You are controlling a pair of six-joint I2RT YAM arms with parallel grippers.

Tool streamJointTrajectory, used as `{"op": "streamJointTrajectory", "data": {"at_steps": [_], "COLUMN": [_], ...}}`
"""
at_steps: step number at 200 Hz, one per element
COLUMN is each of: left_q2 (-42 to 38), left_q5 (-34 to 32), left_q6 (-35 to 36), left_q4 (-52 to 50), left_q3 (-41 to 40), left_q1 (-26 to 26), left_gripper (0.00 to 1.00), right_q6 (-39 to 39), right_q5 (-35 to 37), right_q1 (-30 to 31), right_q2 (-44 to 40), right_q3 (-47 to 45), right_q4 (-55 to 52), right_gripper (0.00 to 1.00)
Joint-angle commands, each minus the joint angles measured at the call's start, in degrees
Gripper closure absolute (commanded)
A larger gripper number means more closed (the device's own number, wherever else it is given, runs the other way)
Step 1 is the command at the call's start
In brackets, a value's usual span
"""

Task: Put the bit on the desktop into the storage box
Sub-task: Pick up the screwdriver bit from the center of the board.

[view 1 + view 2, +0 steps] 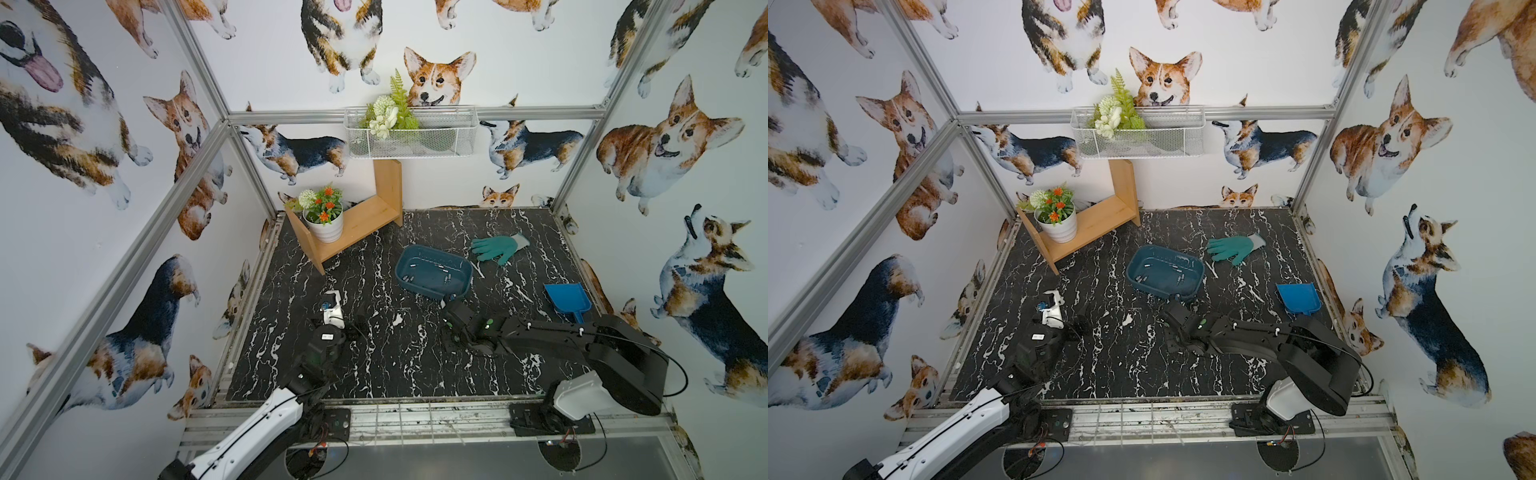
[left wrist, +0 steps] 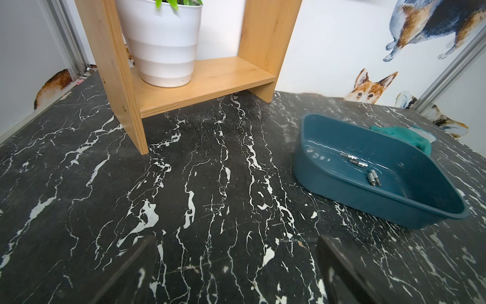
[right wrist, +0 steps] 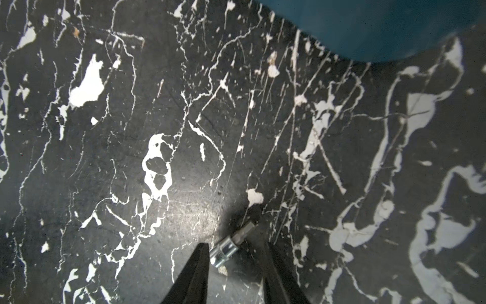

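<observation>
We count one storage box [image 2: 342,189], with five bits [image 2: 359,163] that we can make out inside it, and one more bit [image 3: 228,246] on the desktop [image 3: 131,184]. Around them we count one green glove [image 1: 496,248], one blue dustpan [image 1: 567,299], one wooden shelf [image 1: 365,220], one white flowerpot [image 1: 328,230] and one wire basket [image 1: 440,137].

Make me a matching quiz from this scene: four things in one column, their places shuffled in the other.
1 flower pot
2 loose bit
3 dustpan
4 fern

A in the wire basket
B between the fingers of the right gripper
C on the wooden shelf
D by the right edge of the desktop

Pairs: 1-C, 2-B, 3-D, 4-A
</observation>
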Motion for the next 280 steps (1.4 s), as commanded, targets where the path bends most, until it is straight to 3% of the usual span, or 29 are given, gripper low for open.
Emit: {"op": "streamJointTrajectory", "data": {"at_steps": [1, 144, 280], "left_q2": [-0.05, 0.00, -0.05], "left_q5": [-0.36, -0.29, -0.39], "left_q6": [-0.12, -0.20, -0.25], "left_q4": [1.06, 1.06, 1.15], "left_q3": [0.24, 0.23, 0.23], "left_q1": [0.00, 0.05, 0.00], "left_gripper": [0.00, 0.00, 0.00], "right_q6": [0.71, 0.58, 0.45], "right_q5": [-0.13, 0.26, 4.88], "right_q1": [0.31, 1.05, 1.13], "right_q2": [0.60, 2.37, 2.50], "right_q3": [-0.03, 0.03, 0.14], "right_q4": [1.32, 1.20, -4.17], "right_gripper": [0.62, 0.68, 0.74]}}
